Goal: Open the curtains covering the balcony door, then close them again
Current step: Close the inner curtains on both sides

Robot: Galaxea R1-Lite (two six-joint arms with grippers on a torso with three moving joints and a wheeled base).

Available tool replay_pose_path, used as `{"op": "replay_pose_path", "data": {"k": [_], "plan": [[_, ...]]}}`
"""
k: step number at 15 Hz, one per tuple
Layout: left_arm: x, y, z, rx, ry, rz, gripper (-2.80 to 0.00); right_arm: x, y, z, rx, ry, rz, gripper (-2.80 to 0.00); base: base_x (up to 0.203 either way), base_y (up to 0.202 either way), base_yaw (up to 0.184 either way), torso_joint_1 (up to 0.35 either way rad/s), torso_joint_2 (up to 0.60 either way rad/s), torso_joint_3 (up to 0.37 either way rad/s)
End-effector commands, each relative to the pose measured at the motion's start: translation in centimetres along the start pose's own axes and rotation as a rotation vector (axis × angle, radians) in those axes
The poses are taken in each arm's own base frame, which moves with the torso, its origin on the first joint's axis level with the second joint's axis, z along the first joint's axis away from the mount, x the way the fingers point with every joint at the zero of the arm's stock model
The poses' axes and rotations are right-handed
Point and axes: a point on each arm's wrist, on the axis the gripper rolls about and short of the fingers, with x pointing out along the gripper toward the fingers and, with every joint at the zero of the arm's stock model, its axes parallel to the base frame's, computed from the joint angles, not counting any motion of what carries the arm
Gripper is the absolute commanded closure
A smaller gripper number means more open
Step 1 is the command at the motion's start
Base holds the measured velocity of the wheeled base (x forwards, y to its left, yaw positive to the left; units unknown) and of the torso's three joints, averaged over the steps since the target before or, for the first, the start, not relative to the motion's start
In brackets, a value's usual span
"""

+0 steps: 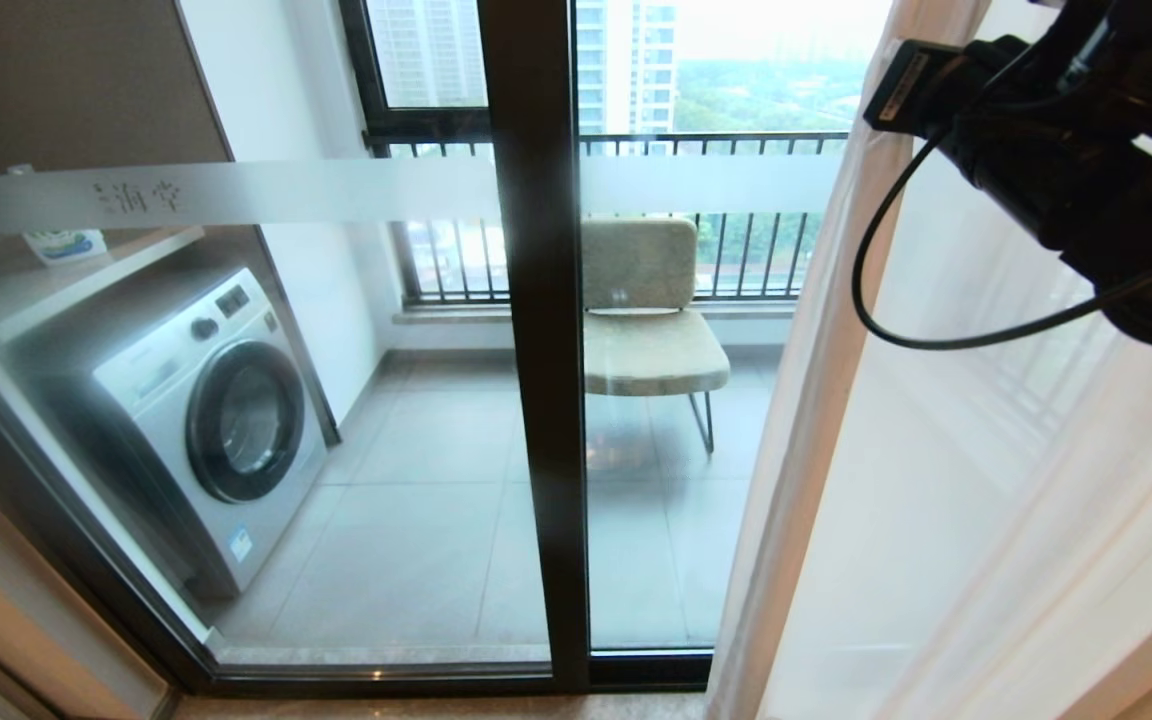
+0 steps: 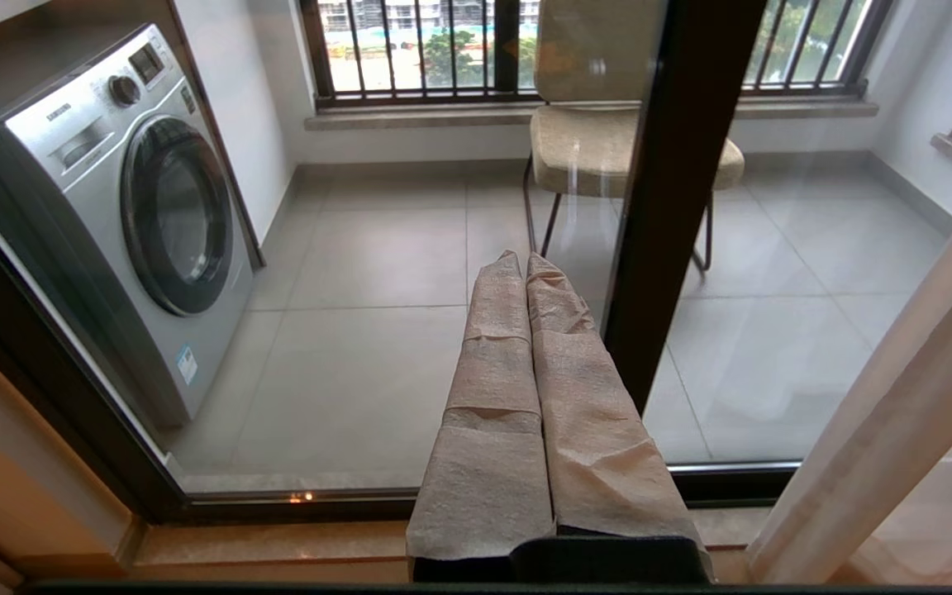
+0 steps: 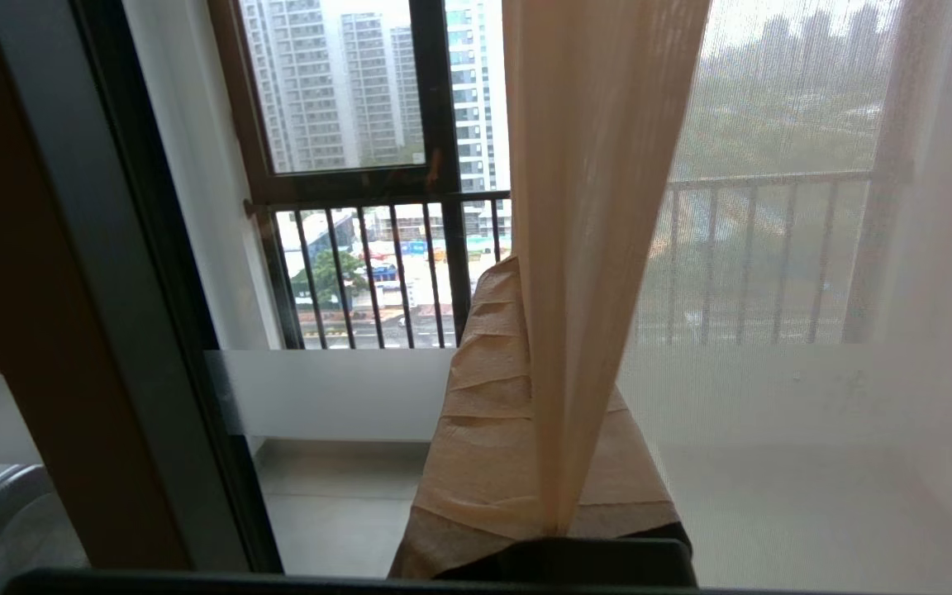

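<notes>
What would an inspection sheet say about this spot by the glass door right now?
Surface: grey tiled balcony floor beyond the glass.
Job's things: balcony door mostly uncovered; curtains gathered at the right.
Clutter: washing machine, padded chair.
Grippers: right end effector shut on the curtains' edge; left end effector shut, holding nothing, pointing at the door.
Cables: black cable looping from the right arm.
Surroundings: railing bars, tower blocks, trees outside.
</notes>
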Motion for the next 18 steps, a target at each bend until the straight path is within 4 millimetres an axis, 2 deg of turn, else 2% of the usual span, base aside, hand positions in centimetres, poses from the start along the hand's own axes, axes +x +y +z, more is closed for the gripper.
{"op": "replay_pose_path", "data": {"k": [1, 18], "plan": [[0.0, 0.0, 0.0, 0.0, -0.001, -0.001, 0.0, 0.38, 0.36, -0.41, -0.007, -0.002, 0.005, 0.0, 0.0, 0.191, -0.003, 0.002, 0.01, 0.001], [0.0, 0.0, 0.01, -0.003, -0.002, 0.0, 0.0, 0.44, 0.93, -0.85, -0.012, 0.007, 0.018, 0.0, 0.0, 0.192, 0.001, 0.001, 0.0, 0.002]]}}
